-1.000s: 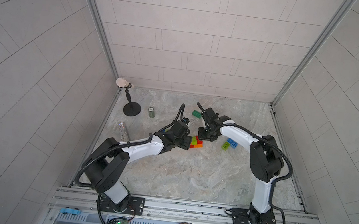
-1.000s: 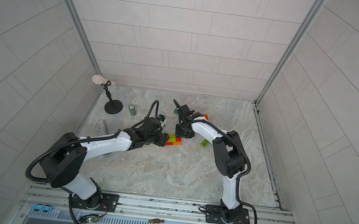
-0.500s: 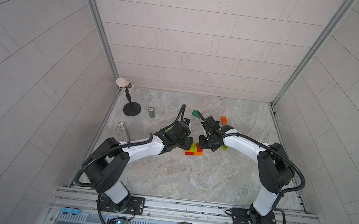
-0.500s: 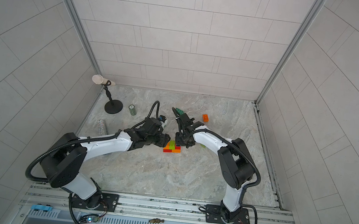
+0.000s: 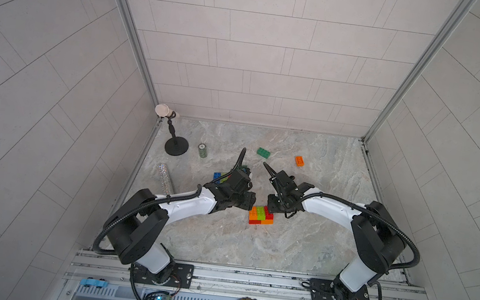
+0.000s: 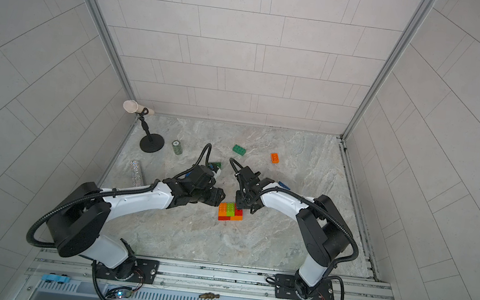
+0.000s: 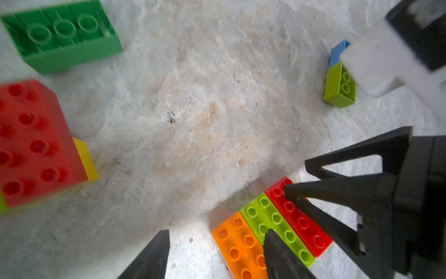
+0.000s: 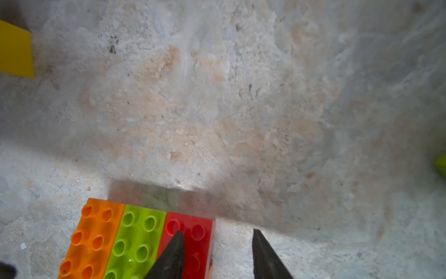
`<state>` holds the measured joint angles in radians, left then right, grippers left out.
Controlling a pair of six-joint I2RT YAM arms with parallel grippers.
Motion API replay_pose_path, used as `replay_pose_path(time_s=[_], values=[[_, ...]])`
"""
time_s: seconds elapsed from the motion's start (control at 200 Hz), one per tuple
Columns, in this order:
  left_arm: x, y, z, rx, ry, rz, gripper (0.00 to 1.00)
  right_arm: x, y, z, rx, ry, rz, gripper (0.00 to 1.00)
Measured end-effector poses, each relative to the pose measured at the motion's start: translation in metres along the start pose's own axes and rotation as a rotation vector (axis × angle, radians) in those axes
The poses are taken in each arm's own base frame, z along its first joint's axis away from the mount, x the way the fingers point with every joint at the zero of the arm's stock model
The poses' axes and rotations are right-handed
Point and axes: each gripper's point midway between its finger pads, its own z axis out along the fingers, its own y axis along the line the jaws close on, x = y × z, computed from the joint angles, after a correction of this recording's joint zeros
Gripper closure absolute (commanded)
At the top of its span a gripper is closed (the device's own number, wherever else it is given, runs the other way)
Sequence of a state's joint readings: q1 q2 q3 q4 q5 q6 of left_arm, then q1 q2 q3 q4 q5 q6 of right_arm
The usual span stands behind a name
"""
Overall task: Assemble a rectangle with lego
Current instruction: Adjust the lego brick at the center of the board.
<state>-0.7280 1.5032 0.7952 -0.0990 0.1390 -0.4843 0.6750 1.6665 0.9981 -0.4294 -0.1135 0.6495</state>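
- The block (image 5: 261, 215) of orange, lime and red bricks lies mid-table (image 5: 299, 242), between both grippers.
- The left gripper (image 7: 218, 232) is half open and empty, at the block's orange edge.
- The right gripper (image 8: 217, 232) is narrowly open and holds nothing; one fingertip (image 8: 173, 251) is over the red brick (image 8: 200, 246).
- A green brick (image 5: 263, 152) and an orange brick (image 5: 299, 161) lie loose near the back wall.

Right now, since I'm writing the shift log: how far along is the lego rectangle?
Done: orange brick, lime brick and red brick sit flush side by side. In hand: nothing gripped; the right end effector straddles the red brick's edge, open; the left end effector hovers open by them. Left: dark green brick, loose orange brick and red-on-yellow stack lie apart.
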Motion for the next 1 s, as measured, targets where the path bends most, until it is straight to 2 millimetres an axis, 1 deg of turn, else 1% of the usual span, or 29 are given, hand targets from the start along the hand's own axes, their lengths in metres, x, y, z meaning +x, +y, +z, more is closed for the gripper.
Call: replay_pose_path(time_s=[0.09, 0.245, 0.33, 0.415, 0.48, 0.525, 0.686, 0.741, 0.866, 1.001], values=[[0.012, -0.002, -0.008, 0.019, 0.034, -0.032, 0.28, 0.004, 0.002, -0.007, -0.016, -0.019, 0.008, 0.47], [0.019, -0.015, -0.022, 0.092, 0.066, -0.106, 0.22, -0.002, 0.001, -0.024, -0.076, -0.041, 0.070, 0.36], [0.025, -0.021, -0.024, 0.137, 0.094, -0.154, 0.22, -0.009, -0.007, -0.033, -0.120, -0.035, 0.147, 0.34], [0.035, -0.023, -0.023, 0.165, 0.131, -0.205, 0.24, -0.008, -0.015, -0.036, -0.164, -0.011, 0.222, 0.32], [0.043, -0.024, -0.022, 0.183, 0.157, -0.236, 0.25, -0.003, -0.019, -0.035, -0.186, 0.022, 0.272, 0.32], [0.048, -0.024, -0.020, 0.191, 0.171, -0.257, 0.26, 0.005, -0.018, -0.032, -0.204, 0.052, 0.293, 0.32], [0.067, -0.020, -0.013, 0.198, 0.218, -0.313, 0.28, 0.031, -0.013, -0.022, -0.247, 0.134, 0.347, 0.36], [0.069, -0.019, -0.011, 0.196, 0.224, -0.322, 0.28, 0.036, -0.011, -0.019, -0.256, 0.148, 0.357, 0.37], [0.067, -0.020, -0.010, 0.208, 0.214, -0.326, 0.30, 0.040, -0.007, -0.015, -0.266, 0.157, 0.361, 0.41], [0.068, -0.021, -0.009, 0.219, 0.209, -0.324, 0.34, 0.046, -0.005, -0.013, -0.263, 0.164, 0.347, 0.42]])
